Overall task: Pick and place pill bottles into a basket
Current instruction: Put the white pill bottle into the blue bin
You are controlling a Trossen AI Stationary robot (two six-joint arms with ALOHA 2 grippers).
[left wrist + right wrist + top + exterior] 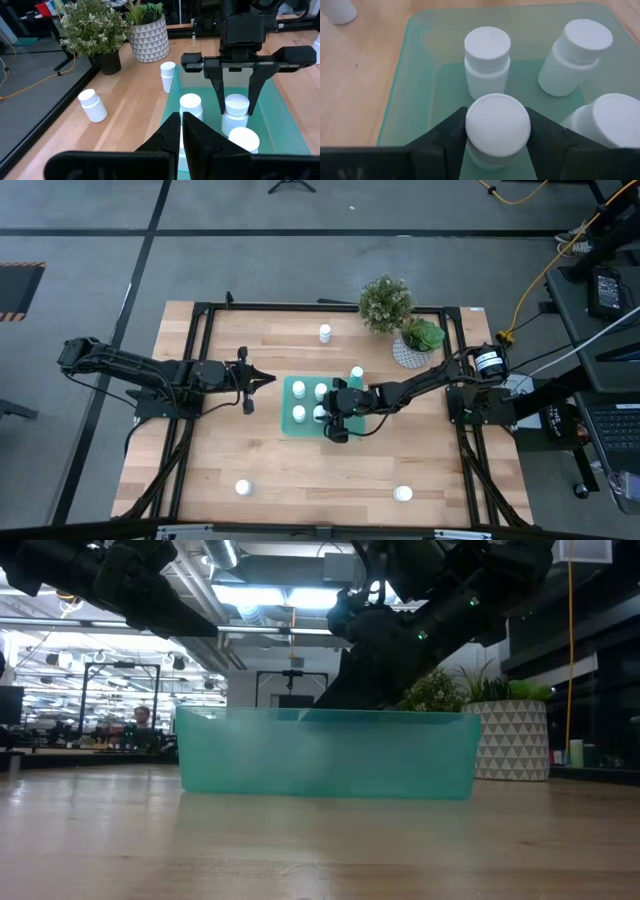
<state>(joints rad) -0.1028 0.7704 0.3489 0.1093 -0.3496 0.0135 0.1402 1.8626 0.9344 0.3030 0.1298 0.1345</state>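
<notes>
Right gripper [497, 131] letting go of a pill bottle [497, 125] inside the teal basket [288, 405], three other bottles [487, 60] standing around it; left gripper [268, 378] pinched closed, empty, hovering just beside the basket's left edge

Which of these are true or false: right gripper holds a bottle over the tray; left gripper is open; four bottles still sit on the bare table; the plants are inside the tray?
1. The right gripper holds a bottle over the tray. False: it is letting go of one in the tray.
2. The left gripper is open. False: its fingers are together, beside the tray.
3. Four bottles stand on the bare table. True.
4. The plants are inside the tray. False: they stand on the table outside it.
</notes>
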